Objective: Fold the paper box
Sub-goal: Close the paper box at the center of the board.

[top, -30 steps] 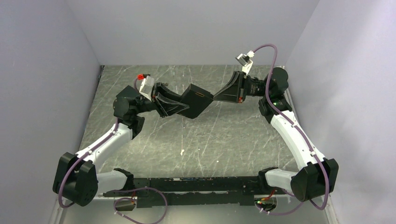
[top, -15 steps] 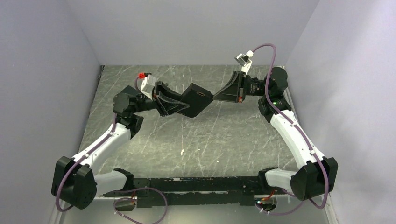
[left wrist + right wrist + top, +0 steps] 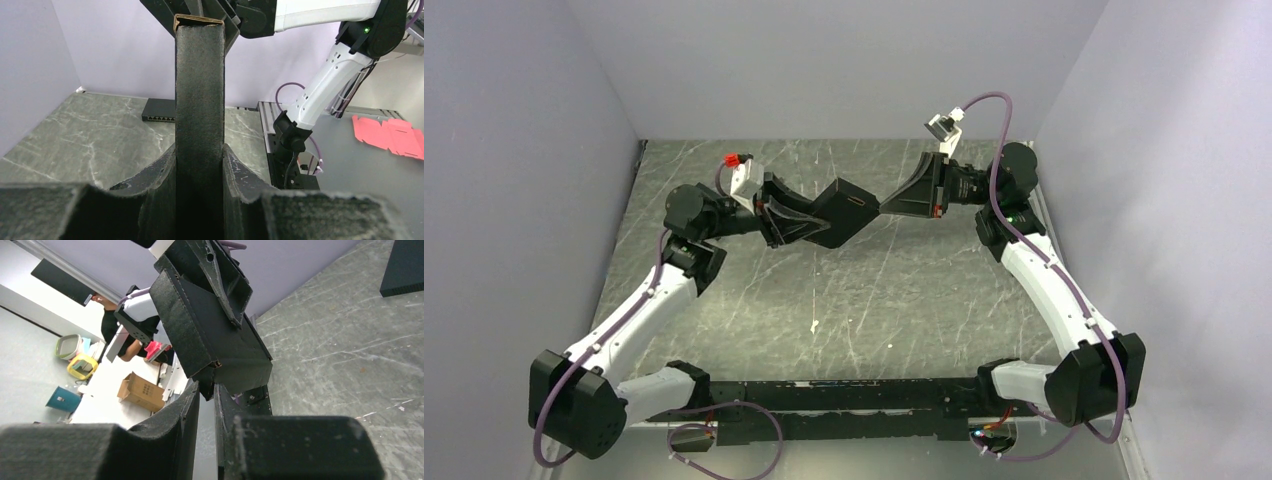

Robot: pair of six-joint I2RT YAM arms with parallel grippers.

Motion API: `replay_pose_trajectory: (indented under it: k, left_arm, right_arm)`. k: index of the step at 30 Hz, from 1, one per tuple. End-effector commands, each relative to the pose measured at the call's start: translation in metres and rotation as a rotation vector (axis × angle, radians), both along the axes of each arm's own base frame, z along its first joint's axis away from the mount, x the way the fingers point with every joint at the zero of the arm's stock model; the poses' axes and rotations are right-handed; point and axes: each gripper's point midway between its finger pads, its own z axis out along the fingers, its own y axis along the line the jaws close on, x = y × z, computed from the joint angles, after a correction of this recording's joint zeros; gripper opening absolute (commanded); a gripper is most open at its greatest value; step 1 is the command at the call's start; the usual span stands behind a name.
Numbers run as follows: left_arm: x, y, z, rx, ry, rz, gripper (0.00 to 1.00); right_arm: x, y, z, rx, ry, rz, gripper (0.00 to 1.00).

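Note:
The paper box [image 3: 849,207], matte black and folded shut, hangs in the air over the far middle of the table, tilted on a corner between both arms. My left gripper [image 3: 809,222] is shut on its left end. In the left wrist view the box [image 3: 200,90] rises as a narrow upright panel out of my left gripper [image 3: 200,150], both fingers pressed on its sides. My right gripper [image 3: 886,208] pinches the box's right corner. In the right wrist view that lower corner of the box [image 3: 215,335] sits between the nearly closed tips of my right gripper [image 3: 206,388].
The grey marbled table [image 3: 874,300] is walled in on the left, right and back. A plain black slab [image 3: 405,265] lies on the table. A small black device [image 3: 159,110] sits by the wall. Red sheets [image 3: 387,132] lie beyond the table. The arms' mount rail [image 3: 844,405] runs along the near edge.
The left arm has swung a little outward and its wrist has shifted toward the back, but the box is still in about the same place. The right arm has barely moved; both grips hold.

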Motion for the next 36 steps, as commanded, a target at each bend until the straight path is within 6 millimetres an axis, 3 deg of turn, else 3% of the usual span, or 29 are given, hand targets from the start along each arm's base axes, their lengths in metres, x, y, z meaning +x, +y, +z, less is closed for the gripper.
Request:
replay_pose_trajectory:
  k: [1,8,23,29,36]
  left_arm:
    - [0.012,-0.001,-0.024,0.083,0.082,0.044,0.0]
    - [0.02,-0.001,-0.029,0.102,0.111,0.072,0.0]
    - [0.036,-0.002,-0.039,0.132,0.192,0.134,0.0]
    - [0.039,-0.005,-0.046,0.18,0.195,0.151,0.0]
    - [0.042,-0.015,-0.073,0.319,0.205,0.19,0.0]
  right_arm:
    - [-0.013,0.0,0.034,0.047,-0.126,0.021,0.21]
    - [-0.016,0.0,0.034,0.051,-0.134,0.035,0.29]
    - [-0.019,0.0,0.037,0.054,-0.132,0.043,0.35]
    - [-0.009,0.002,0.034,0.043,-0.096,0.022,0.39]
    - [0.0,0.005,0.032,0.044,-0.053,0.019,0.41]
